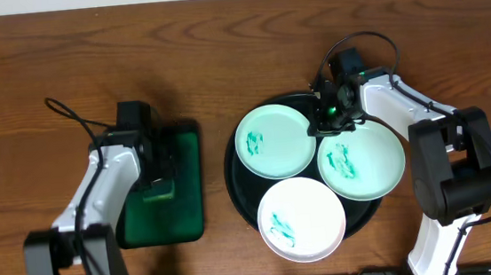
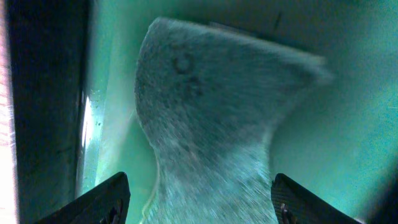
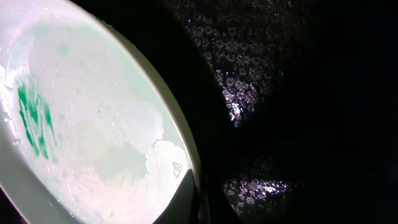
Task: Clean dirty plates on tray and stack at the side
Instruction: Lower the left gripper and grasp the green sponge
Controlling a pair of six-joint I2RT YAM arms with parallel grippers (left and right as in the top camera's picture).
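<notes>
From overhead, the black tray sits right of centre on the tabletop. It carries all three dirty plates: the left mint plate, the right mint plate and the white plate. Each is teal-smeared, and none is stacked aside. My right jaws hang where the two mint rims meet. My left jaws are over the dark-green tray.

At my left wrist, the jaws stand wide open either side of a scouring sponge, gripping nothing.

At my right wrist, one fingertip lies at a pale plate's rim, with black tray beyond. These jaws are closed, but whether on the rim I cannot tell.

I judge that a thin edge grip could let the slick-looking plate slip or drag its touching neighbour.
</notes>
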